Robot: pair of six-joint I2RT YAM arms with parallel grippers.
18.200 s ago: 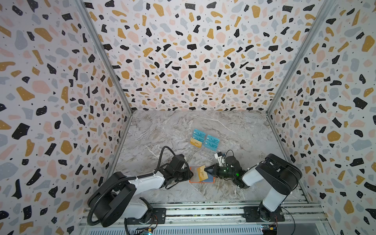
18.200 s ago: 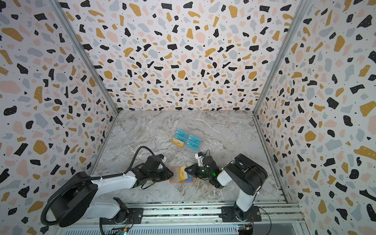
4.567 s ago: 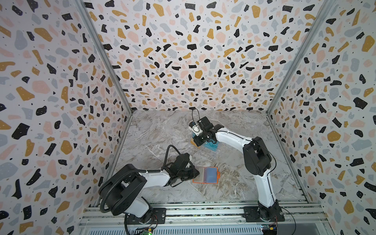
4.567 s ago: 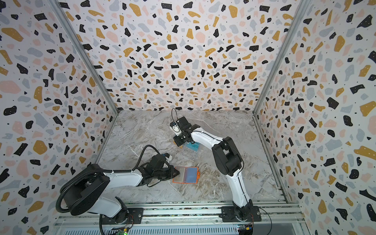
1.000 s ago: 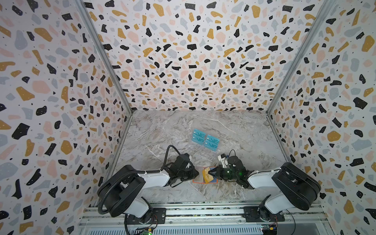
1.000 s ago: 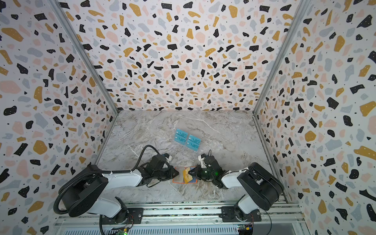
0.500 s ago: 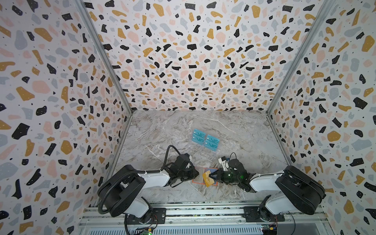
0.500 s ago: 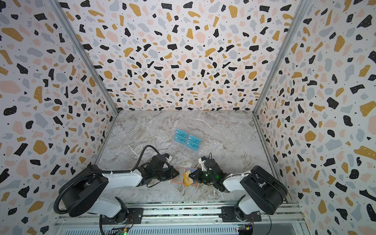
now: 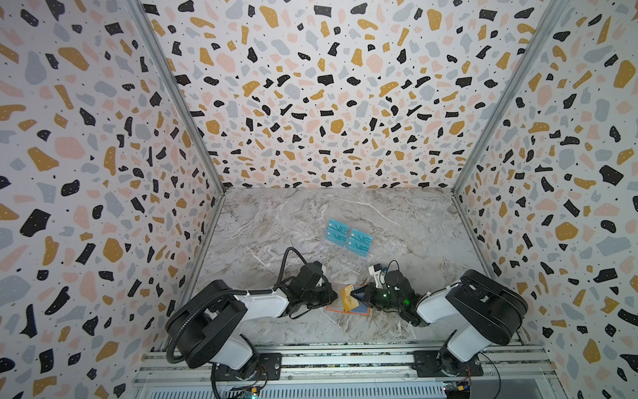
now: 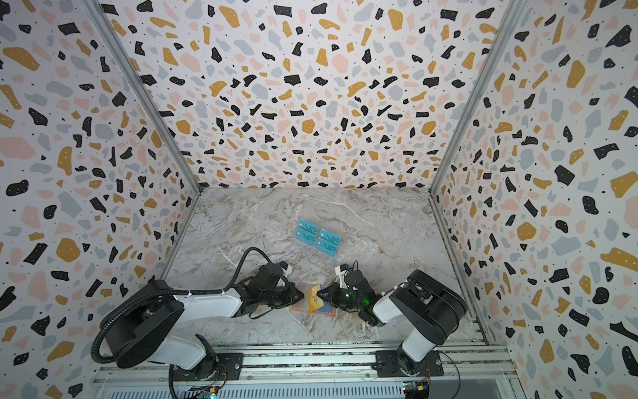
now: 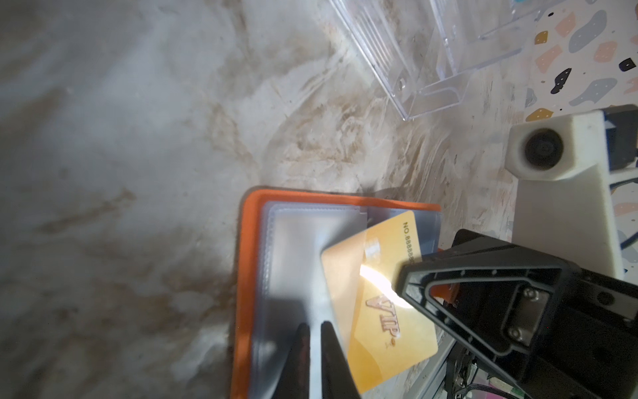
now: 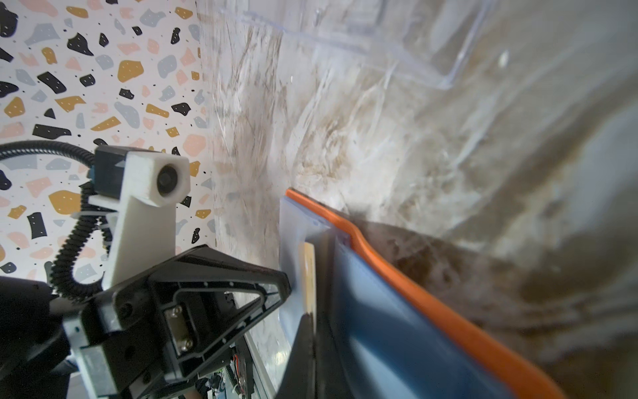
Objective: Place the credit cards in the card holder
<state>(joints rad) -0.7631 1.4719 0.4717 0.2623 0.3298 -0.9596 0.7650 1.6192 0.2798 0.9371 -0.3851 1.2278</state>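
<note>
Left wrist: right gripper (image 11: 402,286) pinches card (image 11: 379,345); left gripper (image 11: 315,328) seemingly closing on sleeve (image 11: 297,248).

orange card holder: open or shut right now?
Open. The orange leather-like folding card holder lies spread on the marble tabletop, clear plastic sleeves facing up, with the gold plastic card angled across them.

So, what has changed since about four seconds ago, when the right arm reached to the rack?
The right gripper took the gold card from the rack, carried it back toward the robot and now holds its corner in the wallet. The left gripper is closing on a sleeve; the teal cards have not moved.
</note>
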